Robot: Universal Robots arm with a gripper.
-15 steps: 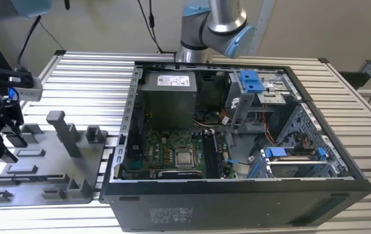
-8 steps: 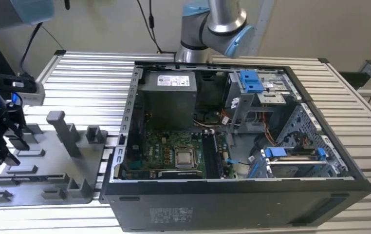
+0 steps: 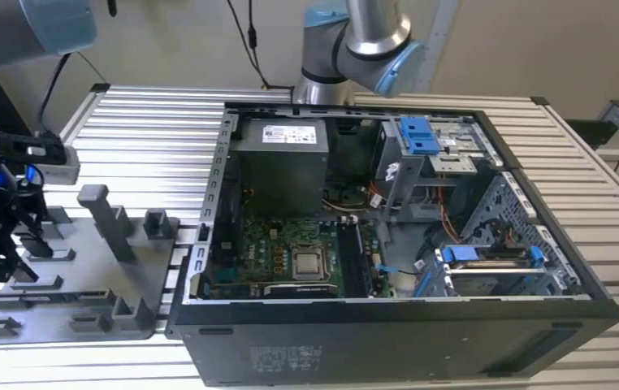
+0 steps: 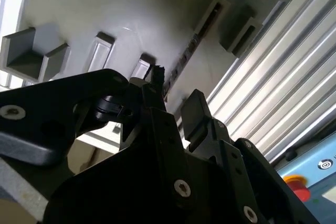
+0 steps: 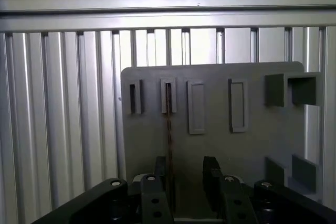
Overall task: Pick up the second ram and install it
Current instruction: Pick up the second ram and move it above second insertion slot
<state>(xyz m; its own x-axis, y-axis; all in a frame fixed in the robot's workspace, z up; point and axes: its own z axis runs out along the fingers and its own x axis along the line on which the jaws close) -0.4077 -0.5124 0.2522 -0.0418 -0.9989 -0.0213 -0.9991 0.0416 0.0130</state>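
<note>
Slatted metal table, grey slotted tray beside open computer case. Second ram standing on edge in tray slot. Gripper spread, straddling ram's end, not clamping.

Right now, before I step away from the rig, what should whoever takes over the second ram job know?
Hand: the black robot hand is open and low over the grey slotted fixture plate. It straddles the second ram, a long thin dark memory stick, and is not clamped on it.
Ram: it stands on edge in a slot of that plate, to the exterior view's left of the open black computer case.
Done: the hand is lined up over the stick.
Left: the ram is not yet gripped, lifted or installed on the green motherboard inside the case.
</note>
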